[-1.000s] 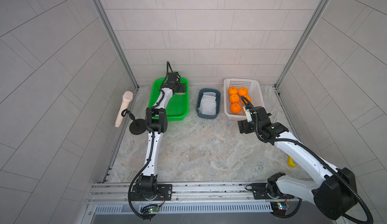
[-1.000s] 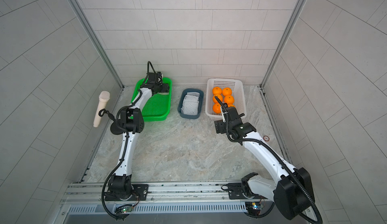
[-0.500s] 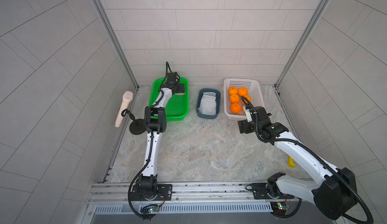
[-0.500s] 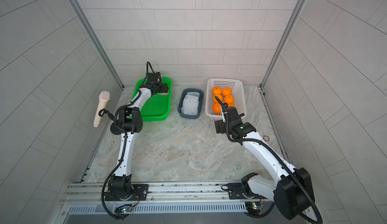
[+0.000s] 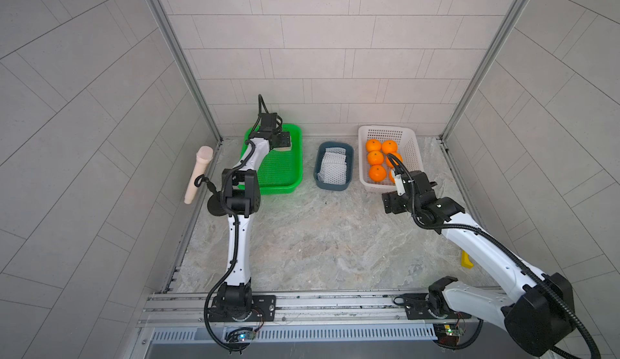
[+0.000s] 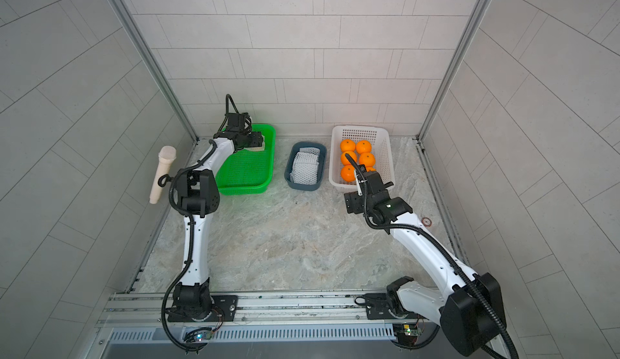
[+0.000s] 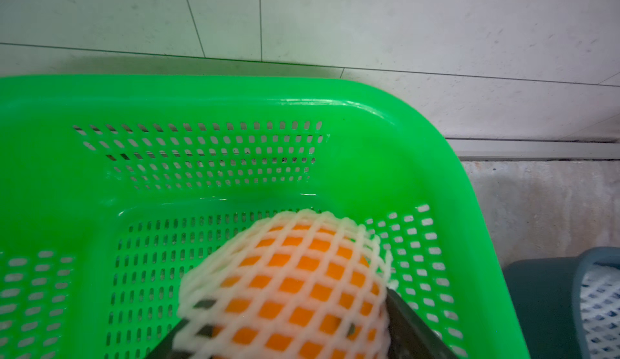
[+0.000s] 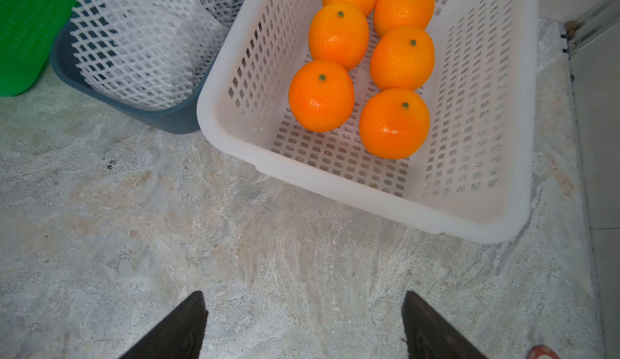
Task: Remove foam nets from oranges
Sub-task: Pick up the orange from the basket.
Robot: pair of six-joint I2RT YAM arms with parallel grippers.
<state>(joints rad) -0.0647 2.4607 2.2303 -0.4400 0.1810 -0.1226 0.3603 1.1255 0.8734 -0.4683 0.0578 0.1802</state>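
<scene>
Two robot arms look almost as they did a second ago: the right one is unmoved, and the left has shifted only slightly at the far end of the green basket (image 7: pixel 235 99). There the left tool (image 7: pixel 291 317) grasps a netted orange (image 7: pixel 295 283) inside the basket, one finger pressed to each side of its white mesh. Six bare oranges (image 8: pixel 394 124) sit in two rows in the white basket (image 8: pixel 369 199). Limp foam nets (image 8: pixel 144 48) lie piled in the blue-grey bin (image 8: pixel 161 121) between the two baskets. The right tool (image 8: pixel 303 298) hangs released, fingers wide apart, over bare table (image 5: pixel 335 240) just before the white basket. A beige handle (image 5: pixel 198 173) on a black stand stands by the left wall.
</scene>
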